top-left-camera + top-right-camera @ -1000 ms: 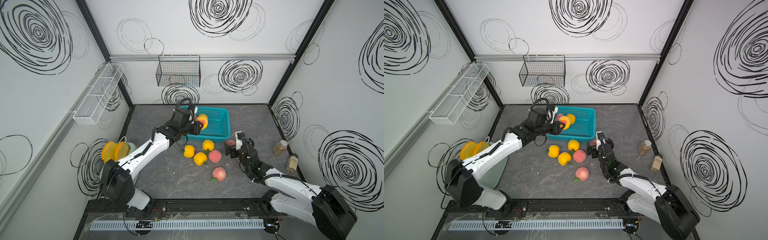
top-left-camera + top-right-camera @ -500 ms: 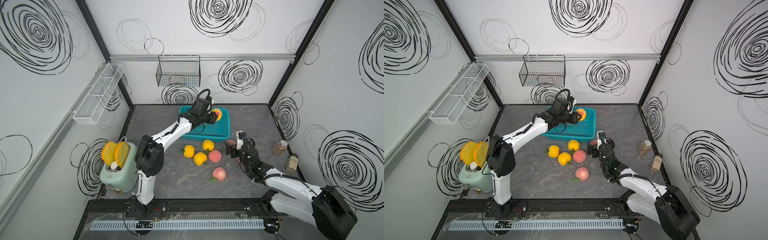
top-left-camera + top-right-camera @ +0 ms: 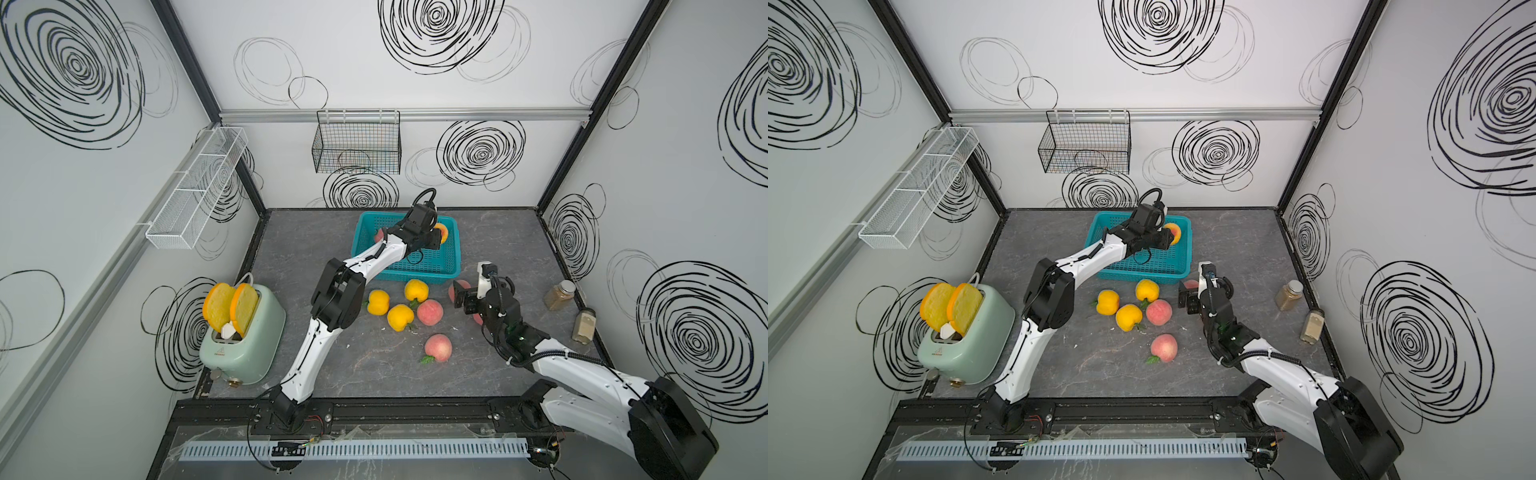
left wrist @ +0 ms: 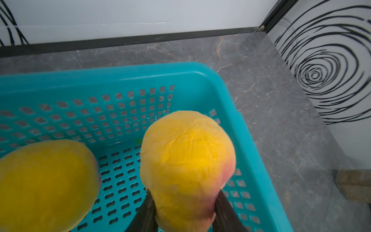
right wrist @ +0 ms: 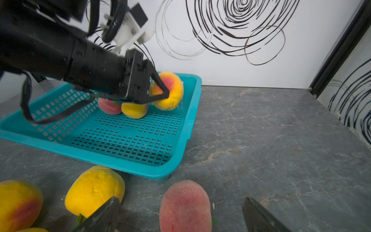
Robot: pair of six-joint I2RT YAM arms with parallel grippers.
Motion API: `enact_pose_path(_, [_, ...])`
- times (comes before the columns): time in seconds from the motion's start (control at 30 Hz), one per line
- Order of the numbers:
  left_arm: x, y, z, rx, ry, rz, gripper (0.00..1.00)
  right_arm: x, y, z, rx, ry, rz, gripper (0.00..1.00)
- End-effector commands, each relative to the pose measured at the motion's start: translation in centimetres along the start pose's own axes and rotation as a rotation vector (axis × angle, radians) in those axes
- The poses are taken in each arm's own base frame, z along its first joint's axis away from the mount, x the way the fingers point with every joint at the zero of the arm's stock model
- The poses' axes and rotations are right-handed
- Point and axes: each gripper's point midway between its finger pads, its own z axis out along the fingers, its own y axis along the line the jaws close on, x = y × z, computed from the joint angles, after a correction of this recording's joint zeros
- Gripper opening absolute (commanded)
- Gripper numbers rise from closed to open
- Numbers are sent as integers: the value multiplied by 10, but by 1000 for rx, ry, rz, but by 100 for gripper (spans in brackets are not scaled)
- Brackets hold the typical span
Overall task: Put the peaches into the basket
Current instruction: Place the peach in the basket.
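Observation:
The teal basket (image 3: 455, 253) (image 3: 1187, 249) stands at the back of the table. My left gripper (image 3: 436, 239) (image 5: 160, 90) is shut on a yellow-orange peach (image 3: 442, 231) (image 4: 187, 160) (image 5: 170, 94), held inside the basket's far right corner. Two peaches lie in the basket, one yellow (image 5: 133, 110) (image 4: 46, 184) and one pink (image 5: 109, 106). My right gripper (image 3: 461, 293) (image 5: 181, 200) stands open above and just short of a pink peach (image 5: 185, 204) on the table, just in front of the basket. Several more peaches lie loose, yellow (image 3: 400, 317) and pink (image 3: 438, 348).
A mint toaster (image 3: 243, 336) with two bread slices stands at the front left. Two jars (image 3: 560, 294) (image 3: 584, 326) stand by the right wall. A black wire basket (image 3: 357, 147) hangs on the back wall and a white mesh rack (image 3: 195, 191) on the left wall.
My left arm has carried its peach from the basket's near left edge across to the far right corner. The right arm has stayed still, open above and just short of the pink peach.

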Motion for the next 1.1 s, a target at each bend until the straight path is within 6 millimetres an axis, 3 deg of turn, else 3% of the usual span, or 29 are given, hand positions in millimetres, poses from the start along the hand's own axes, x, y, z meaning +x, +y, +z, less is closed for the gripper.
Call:
enact_pose_path(0.0, [-20,14,3,-44,-65,-31,12,-1,-9,-2,21,-15,18,99])
enact_pose_path(0.2, [-12,44,5,-105,-44,-59,24,4,-6,2,12,3,13,99])
enact_pose_path(0.3, [-10,50,5,-100,-36,-72,44,6,-6,5,13,11,9,99])
enact_pose_path(0.4, [-9,43,4,-52,-34,-62,74,7,-5,6,12,16,6,99])
enact_pose_path(0.47, [-9,38,3,-28,-39,-59,84,7,-7,5,18,8,12,99])
enact_pose_path(1.07, [-36,5,-39,50,-81,-22,85,9,-6,5,13,11,13,99])
